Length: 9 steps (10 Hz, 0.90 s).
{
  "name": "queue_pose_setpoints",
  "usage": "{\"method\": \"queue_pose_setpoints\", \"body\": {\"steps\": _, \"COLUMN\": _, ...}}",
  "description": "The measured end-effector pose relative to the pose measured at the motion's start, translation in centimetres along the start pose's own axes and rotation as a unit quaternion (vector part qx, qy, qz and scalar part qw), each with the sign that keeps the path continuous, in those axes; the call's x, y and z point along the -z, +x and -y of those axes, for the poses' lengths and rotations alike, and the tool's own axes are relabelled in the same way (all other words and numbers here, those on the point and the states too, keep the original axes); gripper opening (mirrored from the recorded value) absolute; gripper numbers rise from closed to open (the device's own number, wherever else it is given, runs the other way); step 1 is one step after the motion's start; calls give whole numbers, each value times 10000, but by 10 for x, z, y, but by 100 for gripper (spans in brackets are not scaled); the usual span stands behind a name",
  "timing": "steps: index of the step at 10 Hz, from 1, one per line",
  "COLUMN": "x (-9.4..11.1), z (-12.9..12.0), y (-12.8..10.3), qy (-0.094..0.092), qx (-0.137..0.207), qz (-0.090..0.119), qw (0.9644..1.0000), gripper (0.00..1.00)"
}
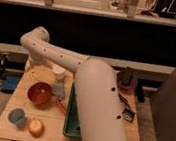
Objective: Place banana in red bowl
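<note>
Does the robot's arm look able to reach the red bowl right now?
Probably yes. The end effector hangs over the far side of the table, just behind the red bowl, with nothing standing between them.

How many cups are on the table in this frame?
2: a blue cup at the table's front-left corner, and a white cup at the back, right of the gripper. The arm may hide others.
</note>
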Motion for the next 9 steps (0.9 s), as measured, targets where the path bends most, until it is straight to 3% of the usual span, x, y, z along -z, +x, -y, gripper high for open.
{"method": "queue_pose_setpoints", "body": {"steps": 4, "x": -7, "z": 6, "y": 1, "qy": 220, "qx": 12, "qz": -11, "qw": 9998, "gripper": 80}}
{"method": "queue_pose_setpoints", "body": {"steps": 9, "x": -21, "z": 14, "y": -2, "qy": 254, "qx": 77, "qz": 89, "qw": 9996, "gripper": 80}}
